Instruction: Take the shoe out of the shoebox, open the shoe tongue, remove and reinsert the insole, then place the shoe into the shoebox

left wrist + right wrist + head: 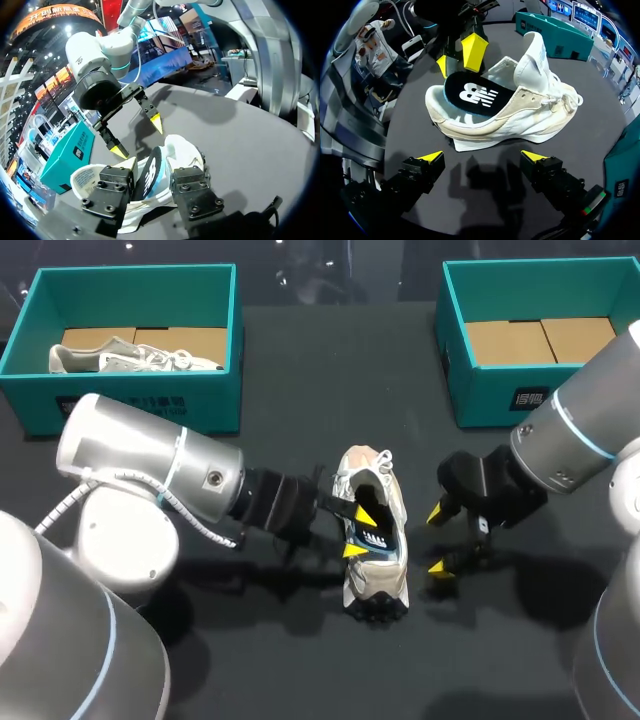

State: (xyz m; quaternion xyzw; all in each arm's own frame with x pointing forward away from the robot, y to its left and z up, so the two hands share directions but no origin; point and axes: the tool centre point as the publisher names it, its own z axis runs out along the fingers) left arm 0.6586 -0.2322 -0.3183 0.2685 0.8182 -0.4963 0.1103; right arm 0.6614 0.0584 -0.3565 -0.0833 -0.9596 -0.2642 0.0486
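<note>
At the table's middle the shoe is upright on its sole, its insole half out. The left gripper is spread about the insole, with no firm pinch seen. Just right, the right gripper is held open and empty. The insole step is judged in hand, and a sure pinch is called for next.

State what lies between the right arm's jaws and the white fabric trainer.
Only bare dark tabletop separates the right jaws from the white fabric trainer; the right wrist view shows it.
</note>
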